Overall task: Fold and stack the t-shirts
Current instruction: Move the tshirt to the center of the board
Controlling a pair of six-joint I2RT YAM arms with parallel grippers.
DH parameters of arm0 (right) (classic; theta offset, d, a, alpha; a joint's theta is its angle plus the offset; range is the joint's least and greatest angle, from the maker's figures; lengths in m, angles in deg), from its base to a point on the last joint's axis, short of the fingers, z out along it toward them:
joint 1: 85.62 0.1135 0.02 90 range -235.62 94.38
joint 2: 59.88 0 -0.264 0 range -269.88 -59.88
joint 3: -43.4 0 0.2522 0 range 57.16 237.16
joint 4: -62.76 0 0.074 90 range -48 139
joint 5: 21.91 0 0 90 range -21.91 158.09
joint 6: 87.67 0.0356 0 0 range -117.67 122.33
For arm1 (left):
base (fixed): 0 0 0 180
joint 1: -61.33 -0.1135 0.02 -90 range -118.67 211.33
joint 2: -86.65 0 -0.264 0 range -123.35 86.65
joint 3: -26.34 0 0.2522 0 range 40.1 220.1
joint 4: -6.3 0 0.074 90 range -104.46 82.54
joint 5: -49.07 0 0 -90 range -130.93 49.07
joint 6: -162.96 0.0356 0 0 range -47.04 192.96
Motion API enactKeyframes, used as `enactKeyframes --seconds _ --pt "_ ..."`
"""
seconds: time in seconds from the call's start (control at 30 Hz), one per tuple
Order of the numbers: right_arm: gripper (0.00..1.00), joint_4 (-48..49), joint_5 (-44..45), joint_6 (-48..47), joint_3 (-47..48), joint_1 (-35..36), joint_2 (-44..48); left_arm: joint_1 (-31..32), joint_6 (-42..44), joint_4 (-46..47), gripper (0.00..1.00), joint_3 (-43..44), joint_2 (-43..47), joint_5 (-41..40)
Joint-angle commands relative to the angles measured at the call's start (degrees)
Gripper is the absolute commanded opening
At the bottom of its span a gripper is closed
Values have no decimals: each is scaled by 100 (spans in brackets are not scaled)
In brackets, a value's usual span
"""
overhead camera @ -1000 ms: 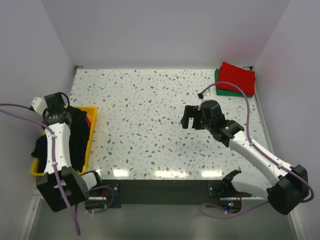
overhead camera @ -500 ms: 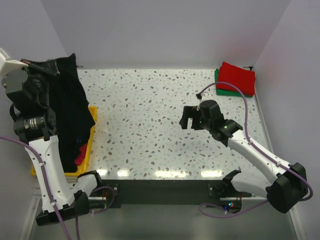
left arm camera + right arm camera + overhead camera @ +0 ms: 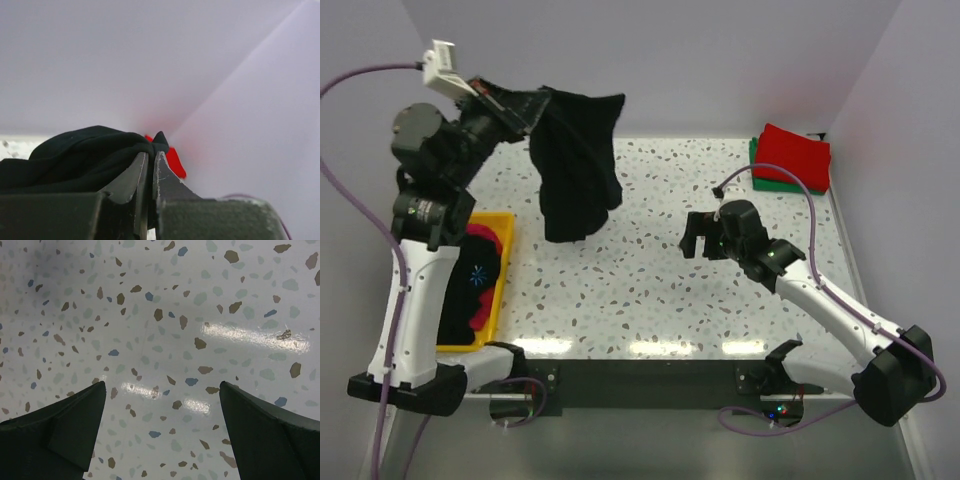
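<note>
My left gripper (image 3: 535,107) is raised high over the table's back left and shut on a black t-shirt (image 3: 575,165), which hangs down from it in a bunch. In the left wrist view the jaws (image 3: 150,157) pinch black cloth (image 3: 75,155). A folded red t-shirt (image 3: 795,152) lies on a folded green one (image 3: 760,168) at the back right corner; the red one shows blurred in the left wrist view (image 3: 175,161). My right gripper (image 3: 698,235) hovers open and empty over bare table (image 3: 160,340) right of centre.
A yellow bin (image 3: 502,280) at the left edge holds more cloth, black and red (image 3: 478,280). White walls close in the back and both sides. A purple cable (image 3: 790,175) loops by the folded stack.
My left arm has lifted the black t-shirt out of the yellow bin and swung it up and to the right over the table. The right arm has barely moved.
</note>
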Motion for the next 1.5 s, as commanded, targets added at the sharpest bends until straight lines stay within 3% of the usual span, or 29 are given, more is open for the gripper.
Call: enactKeyframes --seconds 0.0,0.07,0.13,0.17,0.27,0.37,0.43,0.77,0.93,1.2,1.33,1.37,1.43,1.47 --pt "99 126 221 -40 91 -12 107 950 185 620 0 -1113 11 -259" --pt "99 74 379 -23 82 -3 169 1383 124 1032 0 -1740 -33 -462" --pt "99 21 642 12 -5 -12 274 1964 97 1287 7 -2529 -312 -515" --pt "99 12 679 47 -32 -12 301 2113 45 1480 15 -2743 -462 -471" --pt "99 -15 793 65 -233 -12 388 2440 -95 1631 21 -3315 -1016 -365" --pt "99 -59 968 162 -470 -12 363 2458 -262 1868 47 -3939 -982 -566" --pt "99 2 917 214 -646 -12 310 2458 -263 1721 49 -4177 -903 -699" --pt "88 793 3 706 -1165 -3 -148 2432 -1035 322 47 -5680 -156 -2930" --pt "84 952 -252 979 -1481 119 133 2405 -1177 463 48 -6383 257 -2844" --pt "83 1470 -217 1585 -2106 304 275 2212 -1441 752 67 -7052 284 -3028" --pt "75 1655 -218 1595 -1967 304 20 2010 -1388 1077 69 -7026 -102 -3046" --pt "64 1638 -165 1569 -1887 304 -59 1905 -1371 1139 69 -7017 -181 -3081" --pt "51 1480 -104 1472 -1599 304 -313 1817 -1353 1253 68 -7000 -428 -3169" --pt "36 1393 -8 1419 -1466 304 -393 1720 -1327 1271 67 -6973 -602 -3256"
